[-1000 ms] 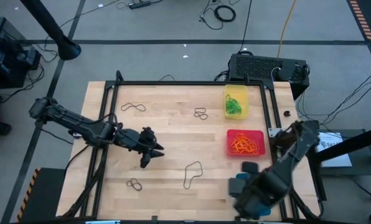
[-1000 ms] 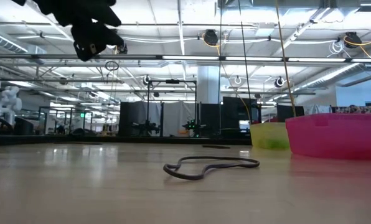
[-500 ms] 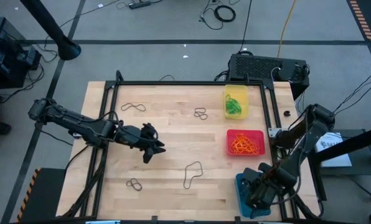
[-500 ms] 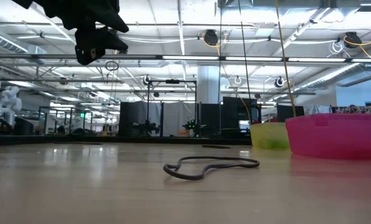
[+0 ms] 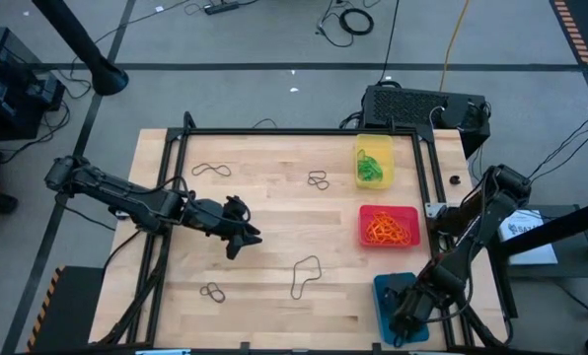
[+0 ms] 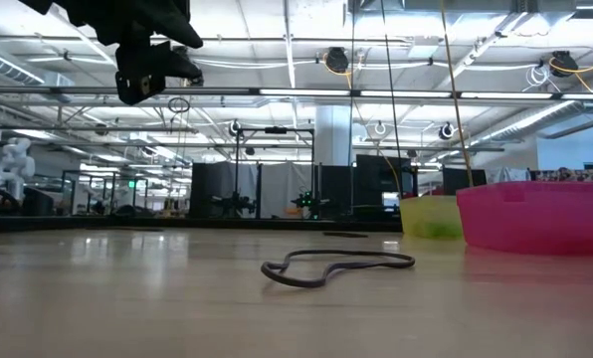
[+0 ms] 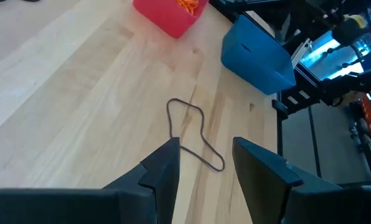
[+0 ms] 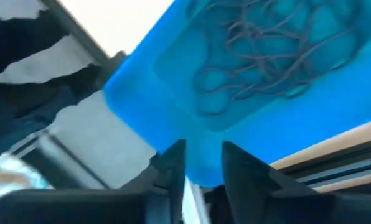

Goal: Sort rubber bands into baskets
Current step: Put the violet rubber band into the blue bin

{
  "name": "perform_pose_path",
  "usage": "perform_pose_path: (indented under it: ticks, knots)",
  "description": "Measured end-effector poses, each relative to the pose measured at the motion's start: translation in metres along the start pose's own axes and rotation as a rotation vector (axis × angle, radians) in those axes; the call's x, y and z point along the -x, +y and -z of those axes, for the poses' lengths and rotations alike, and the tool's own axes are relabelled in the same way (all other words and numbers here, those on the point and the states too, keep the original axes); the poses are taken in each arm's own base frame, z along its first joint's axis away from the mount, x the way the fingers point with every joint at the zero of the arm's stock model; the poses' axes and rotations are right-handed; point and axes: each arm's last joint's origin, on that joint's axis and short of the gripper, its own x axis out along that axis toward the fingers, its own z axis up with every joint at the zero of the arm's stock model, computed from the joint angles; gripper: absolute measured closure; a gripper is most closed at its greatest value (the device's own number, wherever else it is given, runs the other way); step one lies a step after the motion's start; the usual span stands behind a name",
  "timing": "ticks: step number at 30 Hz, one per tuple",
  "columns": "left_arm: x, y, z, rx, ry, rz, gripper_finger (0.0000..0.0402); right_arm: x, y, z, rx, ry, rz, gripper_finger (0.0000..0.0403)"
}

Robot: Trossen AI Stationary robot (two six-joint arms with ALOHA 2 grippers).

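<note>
Wooden table (image 5: 274, 212): my right gripper (image 5: 404, 314) has swung over the blue basket (image 5: 385, 291), jaws parting to drop a band; left gripper (image 5: 237, 235) hovers open.

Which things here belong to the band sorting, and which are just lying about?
Belongs:
- dark rubber bands loose on the table
- yellow basket, green bands
- red basket, orange bands
- blue basket, dark bands

Lying about:
- black box
- floor cables
</note>
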Motion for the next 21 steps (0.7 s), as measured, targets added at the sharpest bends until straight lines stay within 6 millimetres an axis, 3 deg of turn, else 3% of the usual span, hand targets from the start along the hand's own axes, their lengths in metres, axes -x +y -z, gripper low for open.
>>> perform_pose_path:
  ticks: [10,15,21]
  knots:
    - [0.0,0.0,0.001,-0.003,0.015,0.006,0.0246,0.005,0.018,-0.008,0.018,0.013,-0.188,0.0231]
    - [0.001,-0.003,0.012,-0.016,0.154,0.062,0.0246,0.014,0.031,-0.028,0.061,-0.067,-0.34,0.0226]
    - [0.007,-0.008,0.041,0.027,0.395,0.044,0.0246,0.03,0.046,-0.058,0.244,-0.341,-0.499,0.0236]
